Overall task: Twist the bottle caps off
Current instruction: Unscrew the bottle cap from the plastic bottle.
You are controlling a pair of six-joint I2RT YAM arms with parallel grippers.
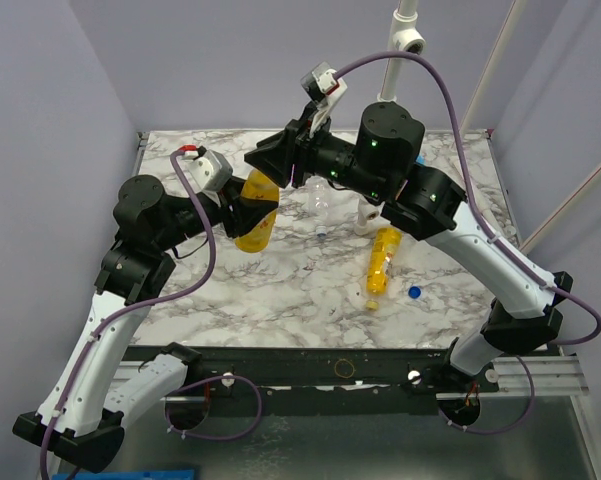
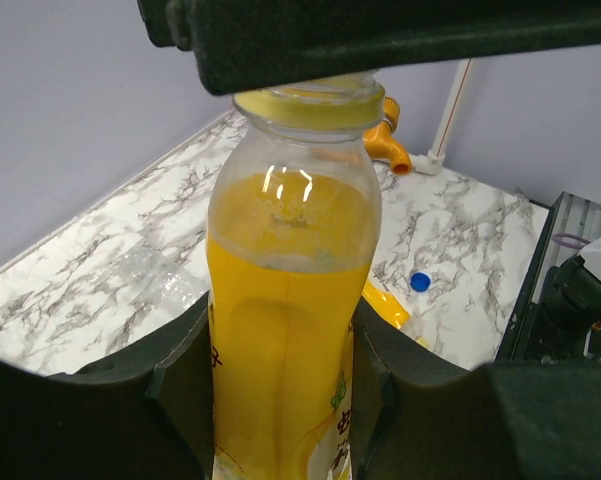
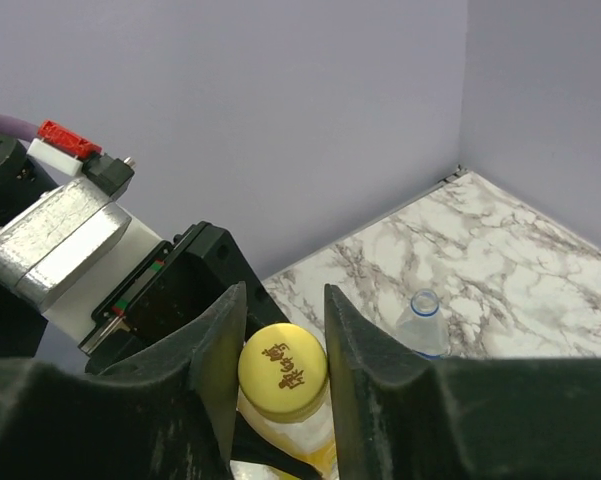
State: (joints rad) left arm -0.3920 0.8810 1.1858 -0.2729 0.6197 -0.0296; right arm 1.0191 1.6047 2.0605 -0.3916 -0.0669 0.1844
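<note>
Left gripper [image 2: 280,410] clamps the yellow-orange bottle [image 2: 285,300]; its yellow cap [image 2: 310,105] sits half hidden under the right gripper [image 3: 283,345]. Right wrist: that gripper pinches the cap, a clear bottle [image 3: 421,325] behind. Overhead, the cap is hidden; a second yellow bottle [image 1: 383,262] lies near a blue cap [image 1: 414,292].
</note>
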